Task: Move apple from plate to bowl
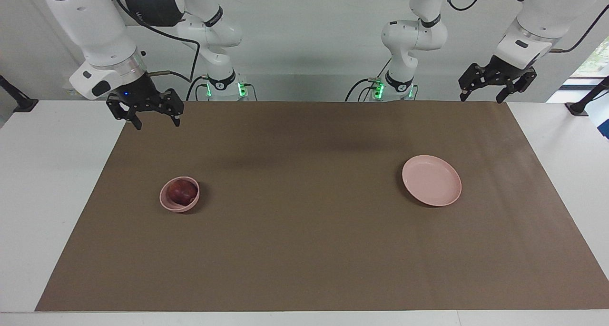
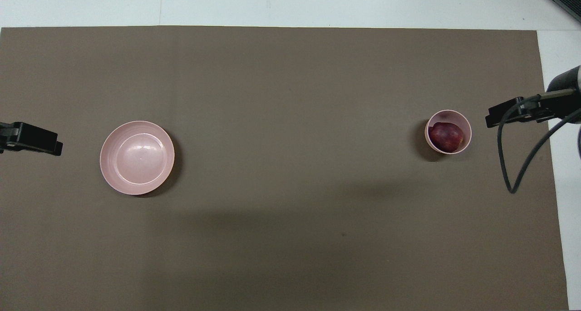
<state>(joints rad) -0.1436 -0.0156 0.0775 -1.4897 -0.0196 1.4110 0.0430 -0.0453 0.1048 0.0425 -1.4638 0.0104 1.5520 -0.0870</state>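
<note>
The dark red apple [image 1: 183, 191] [image 2: 446, 136] lies inside the small deep pink bowl [image 1: 178, 207] [image 2: 469, 130], toward the right arm's end of the table. The wide flat pink plate [image 1: 431, 180] [image 2: 137, 157] sits bare toward the left arm's end. My right gripper [image 1: 157, 124] [image 2: 490, 119] hangs open and holds nothing, over the mat's edge near the robots, apart from the bowl. My left gripper [image 1: 480, 99] [image 2: 56, 145] is raised over the middle of the mat's short edge at its own end, open with nothing in it.
A brown mat [image 1: 304, 240] covers most of the white table [image 1: 52, 183]. A black cable [image 2: 513, 165] loops down from the right arm's wrist beside the bowl.
</note>
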